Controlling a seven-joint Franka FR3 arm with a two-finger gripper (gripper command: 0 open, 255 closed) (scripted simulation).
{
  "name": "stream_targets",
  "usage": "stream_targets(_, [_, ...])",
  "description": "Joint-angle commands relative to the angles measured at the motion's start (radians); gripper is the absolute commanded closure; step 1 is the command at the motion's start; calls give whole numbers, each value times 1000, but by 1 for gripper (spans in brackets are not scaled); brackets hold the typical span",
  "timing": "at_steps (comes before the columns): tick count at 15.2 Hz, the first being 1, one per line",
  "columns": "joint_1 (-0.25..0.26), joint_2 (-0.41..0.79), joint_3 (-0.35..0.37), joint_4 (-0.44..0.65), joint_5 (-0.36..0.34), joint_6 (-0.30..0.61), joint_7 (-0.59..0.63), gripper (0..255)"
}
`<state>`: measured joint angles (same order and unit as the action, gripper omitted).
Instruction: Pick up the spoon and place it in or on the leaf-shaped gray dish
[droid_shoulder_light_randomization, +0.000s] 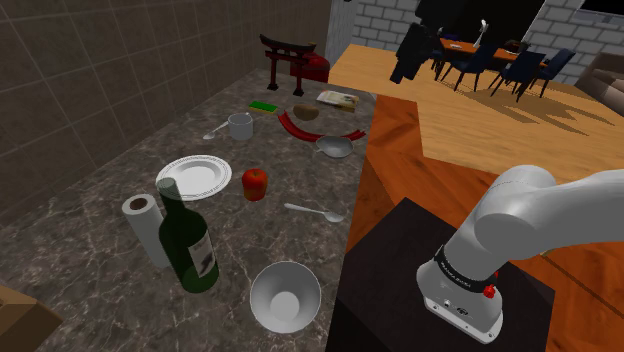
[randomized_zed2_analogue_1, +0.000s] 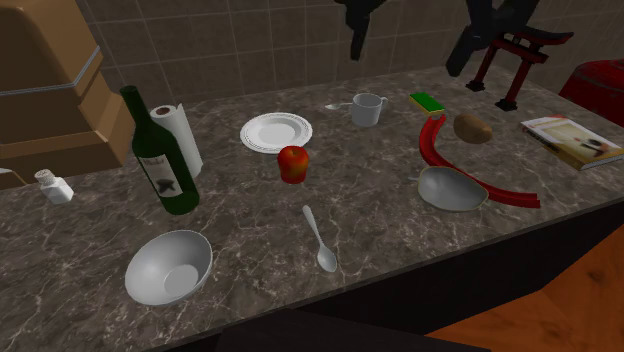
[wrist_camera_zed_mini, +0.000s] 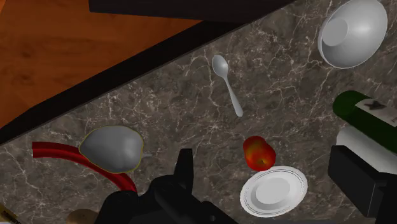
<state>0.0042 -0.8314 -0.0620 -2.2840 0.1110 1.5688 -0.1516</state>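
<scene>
Dark marbled stone bench (randomized_zed2_analogue_1: 250, 290) under a brown tiled wall (randomized_zed2_analogue_1: 250, 50), orange wooden floor (randomized_zed2_analogue_1: 560, 315) alongside — silver spoon (randomized_zed2_analogue_1: 320, 238) flat near the front edge, well apart from the leaf-shaped gray dish (randomized_zed2_analogue_1: 452, 189) — black pincer (wrist_camera_zed_mini: 264, 158) spread wide overhead.

In the second exterior view I find the spoon (randomized_zed2_analogue_1: 320, 238) lying on the counter (randomized_zed2_analogue_1: 240, 215), near its front edge. The apple (randomized_zed2_analogue_1: 292, 163) sits behind the spoon, and the plate (randomized_zed2_analogue_1: 276, 132) behind the apple. The leaf-shaped dish (randomized_zed2_analogue_1: 450, 188) lies to the spoon's right and the bowl (randomized_zed2_analogue_1: 168, 267) to its left, with the bottle (randomized_zed2_analogue_1: 165, 170) standing behind the bowl.
</scene>
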Motion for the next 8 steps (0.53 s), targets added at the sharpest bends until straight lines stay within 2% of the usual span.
stream_targets(1, [0,0,0,0,0,0,0,0])
stream_targets(8, [20,-6,26,-238,24,249,-29,0])
